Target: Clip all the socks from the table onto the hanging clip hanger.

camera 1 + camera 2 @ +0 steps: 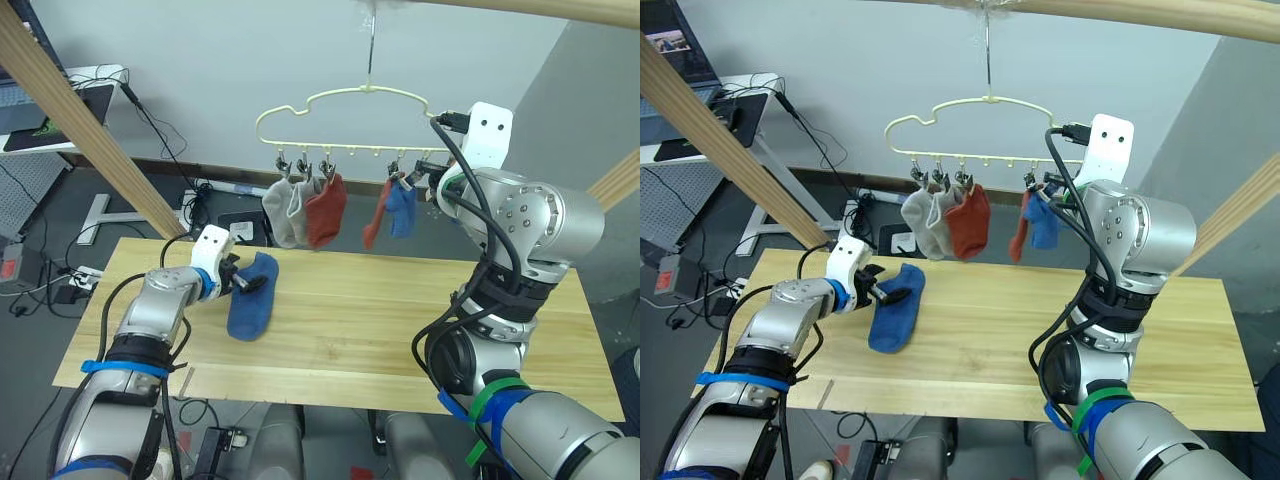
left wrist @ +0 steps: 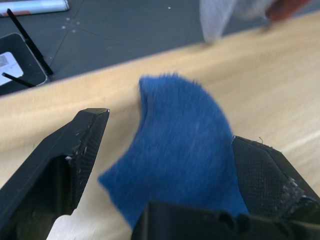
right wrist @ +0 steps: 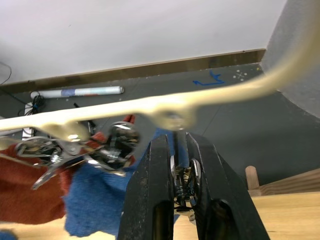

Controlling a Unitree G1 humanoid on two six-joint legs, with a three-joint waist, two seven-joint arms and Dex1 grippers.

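Note:
One blue sock [image 1: 252,300] lies flat on the table [image 1: 400,320] at its left side. My left gripper [image 1: 243,281] is open, its black fingers [image 2: 82,145] on either side of the sock's cuff [image 2: 180,150]. The clip hanger [image 1: 345,95] hangs above the table's far edge. From it hang two grey socks [image 1: 284,212] and a rust red sock [image 1: 327,210] on the left, then a second rust red sock [image 1: 377,222] and a blue sock [image 1: 403,210] on the right. My right gripper [image 3: 176,150] is raised at the hanger's right end, shut on a metal clip [image 3: 182,175].
Pale wooden frame poles slant at the left [image 1: 90,130] and right [image 1: 615,180], with one across the top [image 1: 560,8]. A desk with a laptop [image 1: 60,110] and floor cables [image 1: 60,285] lie beyond the table's left end.

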